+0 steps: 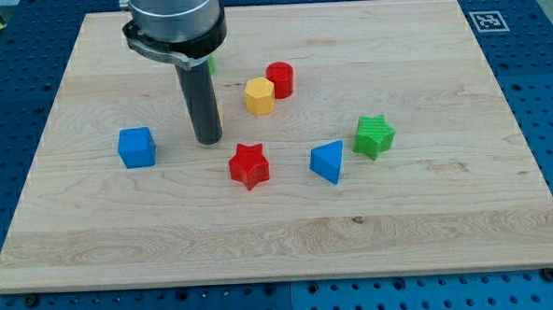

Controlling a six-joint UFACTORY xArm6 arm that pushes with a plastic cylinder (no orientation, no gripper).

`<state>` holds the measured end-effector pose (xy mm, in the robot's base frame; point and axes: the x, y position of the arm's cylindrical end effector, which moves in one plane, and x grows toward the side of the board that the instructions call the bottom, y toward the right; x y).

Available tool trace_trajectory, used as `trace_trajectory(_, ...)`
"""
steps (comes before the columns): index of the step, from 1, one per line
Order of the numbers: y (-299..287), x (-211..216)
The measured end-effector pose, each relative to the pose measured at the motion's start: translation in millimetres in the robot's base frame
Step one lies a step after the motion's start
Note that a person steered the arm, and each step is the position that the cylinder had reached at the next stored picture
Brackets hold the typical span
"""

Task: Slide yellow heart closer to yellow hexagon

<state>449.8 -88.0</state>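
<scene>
The near strip of the counter (281,248) carries nothing. First in from the near edge come the red star (249,165) and, to its right, the blue triangle (328,162). A little farther back, the blue cube (137,147) sits toward the left edge and the green star (375,136) toward the right.

Between the cube and the red star stands the end effector, a plain dark rod. It has nothing to open or close and holds nothing. Its tip (208,139) rests on the wood, apart from every block.

Farther back and to the right of the tip is the yellow hexagon (260,96). The red cylinder (281,80) is touching or nearly touching its far right side. A sliver of a green block (213,64) shows behind the rod's housing; its shape cannot be made out.

The yellow heart shows only as thin slivers on both sides of the rod, just above its tip. It lies right behind the lower part of the rod, mostly hidden by it. So which way it points and its long axis cannot be told.

My guess is that the tip must get to the side of the heart away from the hexagon, then push it toward the hexagon. It should keep clear of the green block on the way.
</scene>
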Motion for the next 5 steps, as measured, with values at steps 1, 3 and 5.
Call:
trace_trajectory(1,-26,-4)
trace_trajectory(3,-37,-21)
trace_trajectory(5,-12,-28)
